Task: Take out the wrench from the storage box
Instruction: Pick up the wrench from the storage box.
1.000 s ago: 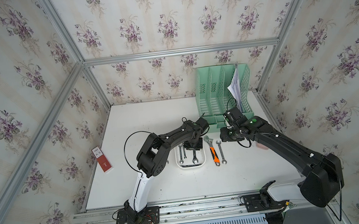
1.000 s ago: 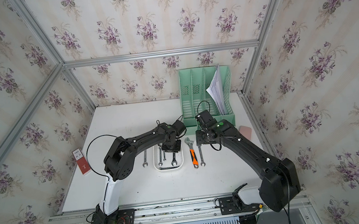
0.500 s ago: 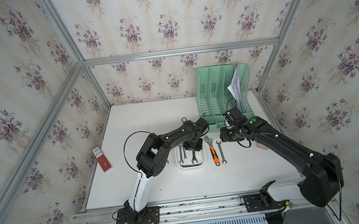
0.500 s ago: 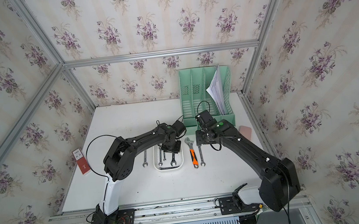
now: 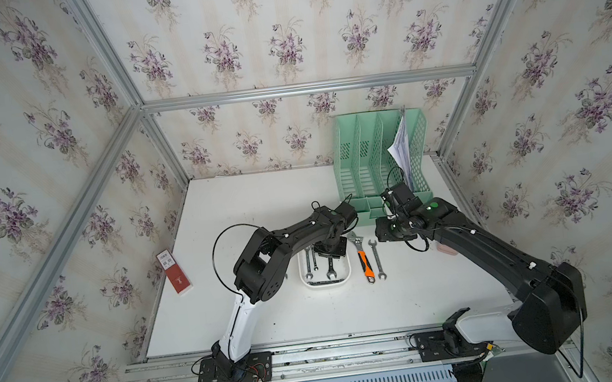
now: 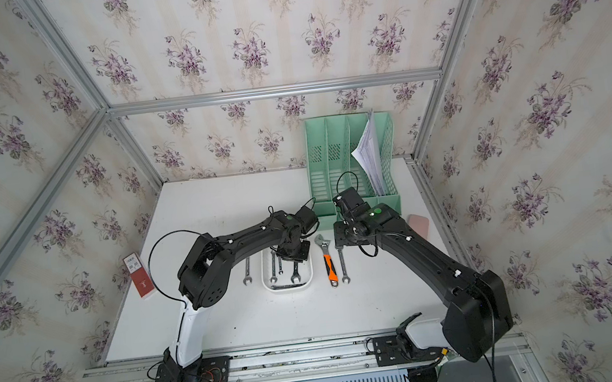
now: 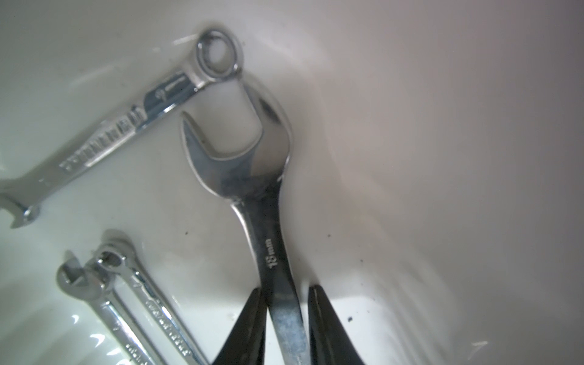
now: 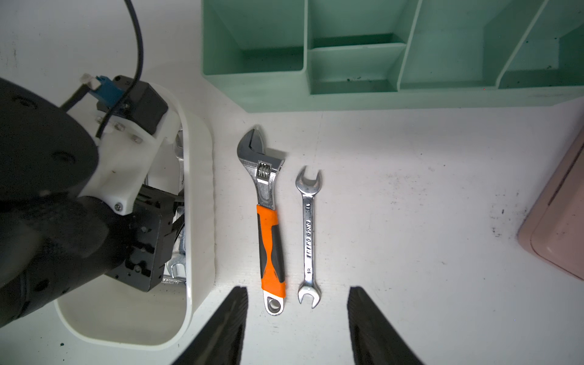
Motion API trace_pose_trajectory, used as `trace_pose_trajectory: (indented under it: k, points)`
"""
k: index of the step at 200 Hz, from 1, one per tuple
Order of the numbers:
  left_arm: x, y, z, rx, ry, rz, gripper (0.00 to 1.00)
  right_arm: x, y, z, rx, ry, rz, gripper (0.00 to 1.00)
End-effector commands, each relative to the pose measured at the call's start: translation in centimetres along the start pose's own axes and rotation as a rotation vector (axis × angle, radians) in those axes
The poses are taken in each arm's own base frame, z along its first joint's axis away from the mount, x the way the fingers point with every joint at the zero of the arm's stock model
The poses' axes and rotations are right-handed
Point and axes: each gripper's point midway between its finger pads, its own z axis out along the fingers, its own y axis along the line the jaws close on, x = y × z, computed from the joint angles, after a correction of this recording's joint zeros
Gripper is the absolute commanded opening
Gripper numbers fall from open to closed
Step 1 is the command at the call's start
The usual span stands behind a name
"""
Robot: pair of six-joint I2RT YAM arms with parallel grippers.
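The storage box (image 5: 326,283) is a shallow white tray at mid-table, seen in both top views (image 6: 287,287). My left gripper (image 7: 286,289) reaches down into it and is closing on the shaft of a large chrome open-end wrench (image 7: 271,246), which lies along the tray's wall. Other smaller wrenches (image 7: 104,139) lie in the tray beside it. From above, the left gripper (image 5: 329,253) covers the tray's far end. My right gripper (image 8: 297,289) hangs open above the bare table, right of the tray, with nothing between its fingers.
An orange-handled adjustable wrench (image 8: 268,227) and a small open-end wrench (image 8: 309,234) lie on the table right of the tray. Another wrench (image 6: 247,271) lies to its left. A mint-green file rack (image 5: 382,160) stands behind. A pink case (image 8: 559,221) sits far right, a red box (image 5: 174,271) far left.
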Motion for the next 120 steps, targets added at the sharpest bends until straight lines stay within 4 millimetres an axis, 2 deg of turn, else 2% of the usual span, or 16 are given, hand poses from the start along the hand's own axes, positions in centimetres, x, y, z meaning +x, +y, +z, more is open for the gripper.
trace_pose_trajectory:
  k: [1, 51, 120]
  points:
    - [0.7, 0.7, 0.7, -0.031, 0.026, -0.001, 0.25, 0.3, -0.4, 0.0, 0.018, 0.009, 0.005, 0.56]
    - [0.4, 0.5, -0.5, -0.021, 0.014, 0.006, 0.18, 0.1, -0.2, 0.1, 0.010, 0.004, -0.001, 0.56]
    - [-0.3, 0.6, -3.1, -0.006, -0.029, 0.002, 0.17, -0.1, -0.1, 0.1, 0.008, 0.002, -0.005, 0.56]
